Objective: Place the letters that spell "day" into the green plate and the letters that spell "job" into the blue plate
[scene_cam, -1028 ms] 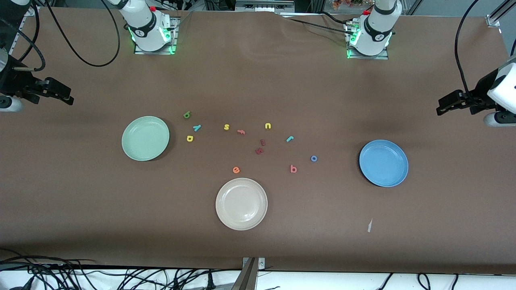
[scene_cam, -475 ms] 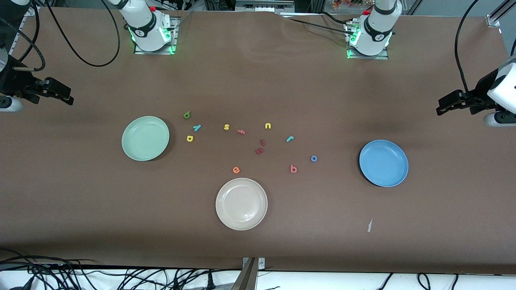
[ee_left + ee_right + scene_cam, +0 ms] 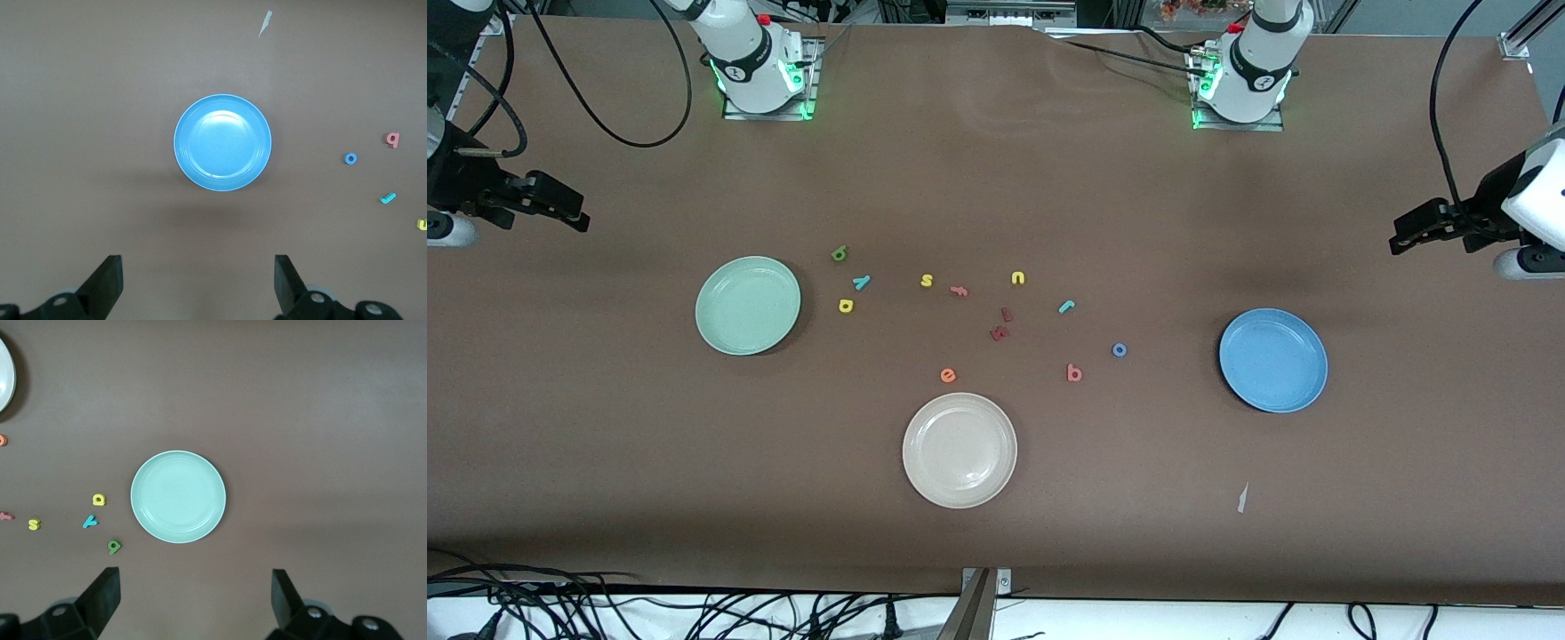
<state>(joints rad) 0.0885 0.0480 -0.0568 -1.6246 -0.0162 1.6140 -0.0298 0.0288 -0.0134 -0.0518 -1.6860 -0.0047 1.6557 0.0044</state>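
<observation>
My left tool (image 3: pixel 1405 238) hangs with its fingers spread wide and empty over the bare table at the left arm's end; my right tool (image 3: pixel 574 216) hangs likewise, wide and empty, at the right arm's end; both arms wait. The green plate (image 3: pixel 720 333) and the blue plate (image 3: pixel 1303 391) are empty. Just beside the green plate lie the olive-green d (image 3: pixel 839 253), the teal y (image 3: pixel 861 283) and the yellow a (image 3: pixel 847 306). Toward the blue plate lie the teal j (image 3: pixel 1066 307), the blue o (image 3: pixel 1120 350) and the salmon-pink b (image 3: pixel 1074 373). I judge these foam letters light, soft and thin, best pinched across a stem or edge from above. The dark red letters (image 3: pixel 1000 325) lie close together and cannot be read; each wrist view shows my fingertips.
</observation>
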